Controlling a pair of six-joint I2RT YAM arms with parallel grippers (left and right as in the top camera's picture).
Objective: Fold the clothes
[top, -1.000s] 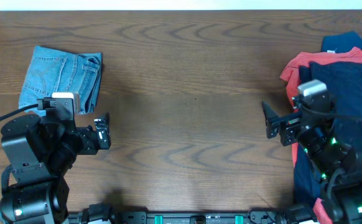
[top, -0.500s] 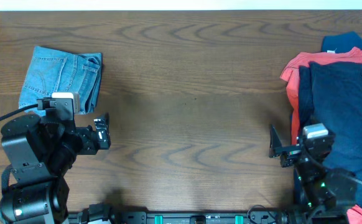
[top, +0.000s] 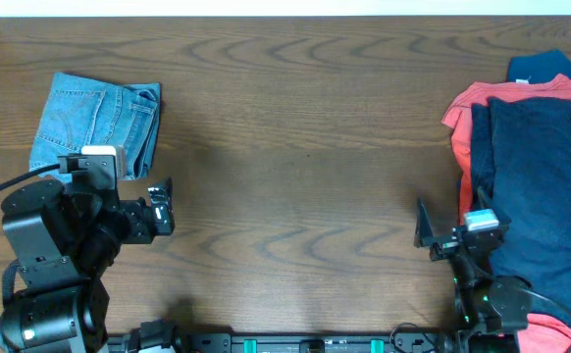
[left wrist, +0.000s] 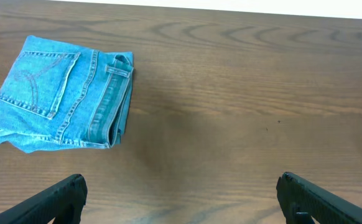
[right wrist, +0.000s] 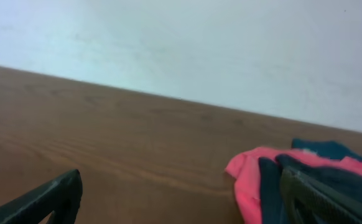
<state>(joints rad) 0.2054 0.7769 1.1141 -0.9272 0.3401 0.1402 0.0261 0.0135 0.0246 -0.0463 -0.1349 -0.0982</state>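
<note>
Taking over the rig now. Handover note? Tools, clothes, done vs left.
Left tool: open, empty, just in front of the jeans.
Right tool: open, empty, beside the left edge of the pile.
Jeans: folded, at the far left of the table.
Pile at the right: navy garment on top, coral-red garment under it, teal garment showing at the far edge. All look loosely heaped, not folded.
Done: jeans.
Left: navy, coral-red and teal garments.

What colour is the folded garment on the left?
Light blue denim jeans; best seen in the left wrist view.
</note>
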